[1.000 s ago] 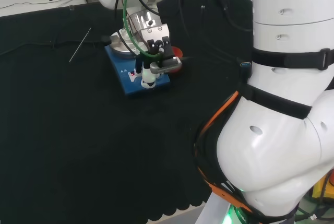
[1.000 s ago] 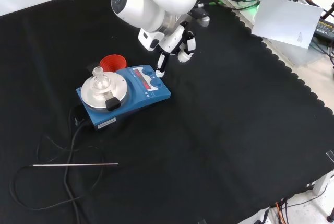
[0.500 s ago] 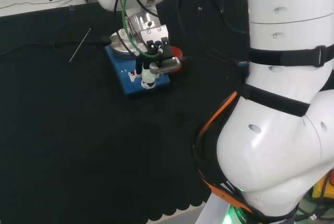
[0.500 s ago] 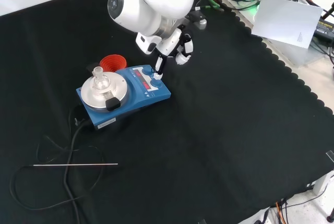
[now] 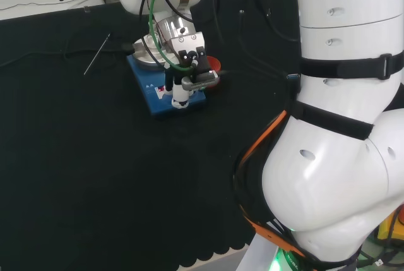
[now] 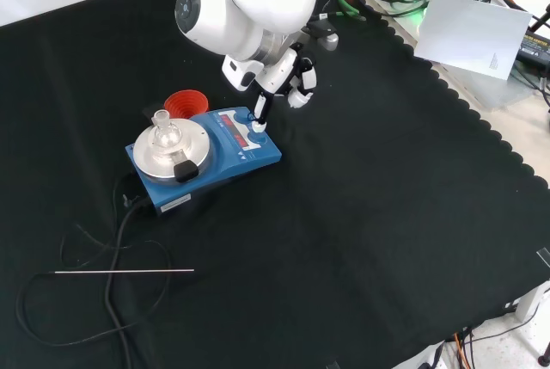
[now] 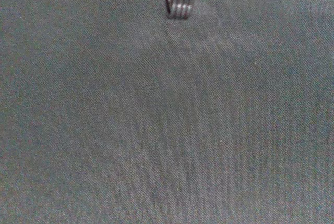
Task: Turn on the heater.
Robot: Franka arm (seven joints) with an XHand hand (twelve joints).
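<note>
Front view, left to right: a thin metal rod [image 6: 125,272] lies on the black cloth of the worktop [image 6: 361,240] amid loops of black cable [image 6: 103,300] that run up to the back of the blue heater [image 6: 204,159], which sits left of centre. On the heater's round silver plate [image 6: 169,147] stands a small clear glass flask [image 6: 161,132], with a black block [image 6: 182,169] at the plate's near edge (what it is cannot be made out). Just behind the heater sits a red funnel [image 6: 186,102]. The heater's sloped front panel [image 6: 241,135] carries a red display and blue knobs; one extended finger [image 6: 260,107] of the robot's hand [image 6: 284,76] points down onto the knob [image 6: 259,126] at the panel's right end, its tip at or on the knob, while the other fingers are curled back beside the palm, gripping nothing. The white arm link [image 6: 236,8] rises above the hand toward the top of the frame.

In the head view the rod [image 5: 97,54] lies at the left, the heater [image 5: 166,91] stands at upper centre with the hand [image 5: 187,69] over its front edge, a white fingertip [image 5: 180,98] down on the panel, and the funnel [image 5: 213,64] just right of it
</note>
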